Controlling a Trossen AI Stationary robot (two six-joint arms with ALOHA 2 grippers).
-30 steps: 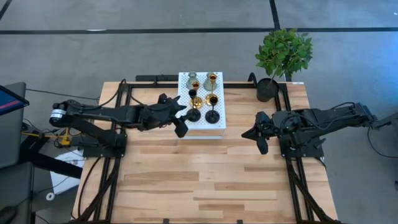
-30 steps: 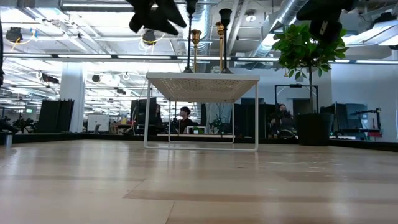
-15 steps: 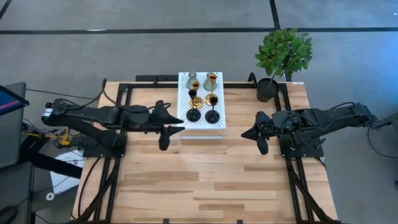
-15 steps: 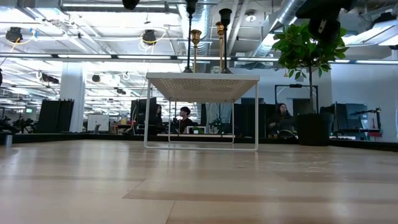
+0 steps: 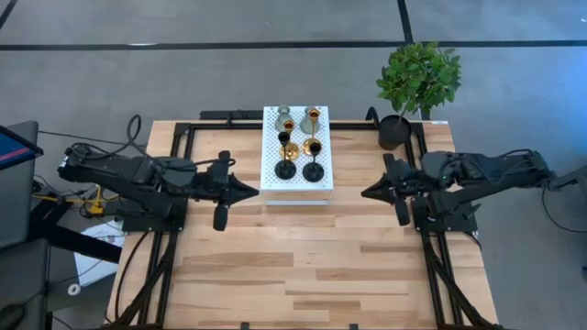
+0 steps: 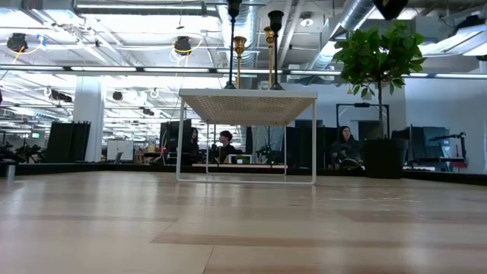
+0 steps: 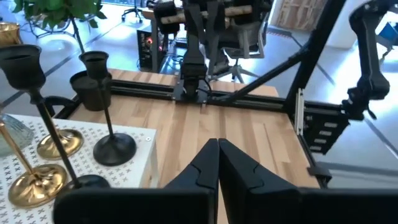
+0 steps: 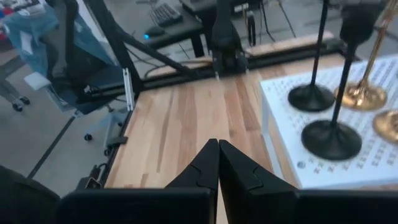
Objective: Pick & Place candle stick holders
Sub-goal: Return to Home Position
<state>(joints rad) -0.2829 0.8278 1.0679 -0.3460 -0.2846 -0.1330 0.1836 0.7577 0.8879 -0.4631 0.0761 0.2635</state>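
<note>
Placing is judged done; homing is in hand. Six small round-based candlestick holders are counted on the white perforated shelf (image 5: pixel 271 156): two shiny gold holders (image 8: pixel 364 94), two black holders (image 8: pixel 331 140), two dull grey-green holders (image 5: pixel 283 115). The left gripper (image 7: pixel 217 149) and right gripper (image 8: pixel 217 149) are pinched shut, nothing held, each parked beside the shelf. Next, the arms are to be folded home without the shelf being clipped.

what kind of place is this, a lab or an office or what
Most likely an open-plan lab or workshop-style office. Bare ceiling ducts and pipes run overhead, a person sits at a desk among monitors beyond the table, and a wheeled office chair stands on the floor beside it.
</note>
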